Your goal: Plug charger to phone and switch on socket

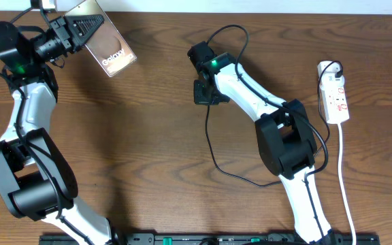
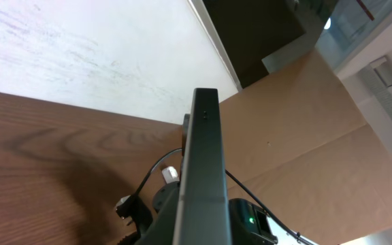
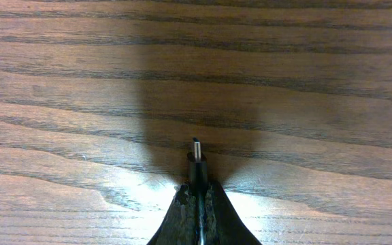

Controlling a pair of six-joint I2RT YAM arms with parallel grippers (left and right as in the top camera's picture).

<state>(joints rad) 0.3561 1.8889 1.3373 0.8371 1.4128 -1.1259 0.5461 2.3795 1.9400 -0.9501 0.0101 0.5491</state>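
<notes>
So the charger (image 1: 209,146) is pinched in the right gripper (image 3: 197,196). The fingers (image 3: 180,212) are squeezed tight around the cable just behind the plug tip (image 3: 197,145), which pokes out past them toward 12 o'clock in the wrist view, low over bare wood. From above, that gripper sits a bit toward 12 o'clock of the table's middle. The black cable drops from it toward 6 o'clock, then curls off to the right.

The phone (image 1: 112,51) is way over at about 10 o'clock, close to the far edge. The left gripper (image 1: 90,26) is clamped on it, with the "Galaxy" side facing up and angled. The left wrist view sees it edge-on (image 2: 204,156), sticking up above the table. Phone and plug are well apart, with nothing but wood between them.

The socket (image 1: 333,92) lies flat at 3 o'clock near the right edge, red marks showing, and its white cord (image 1: 343,170) runs down toward 6 o'clock. I can't tell the switch position at this size.

The table (image 1: 148,136) is dark wood grain, pretty shiny under the right wrist light. Past the far edge there's a pale white surface (image 2: 80,47) and some cardboard (image 2: 305,143). There's lots of open wood in the middle and at 7 o'clock.
</notes>
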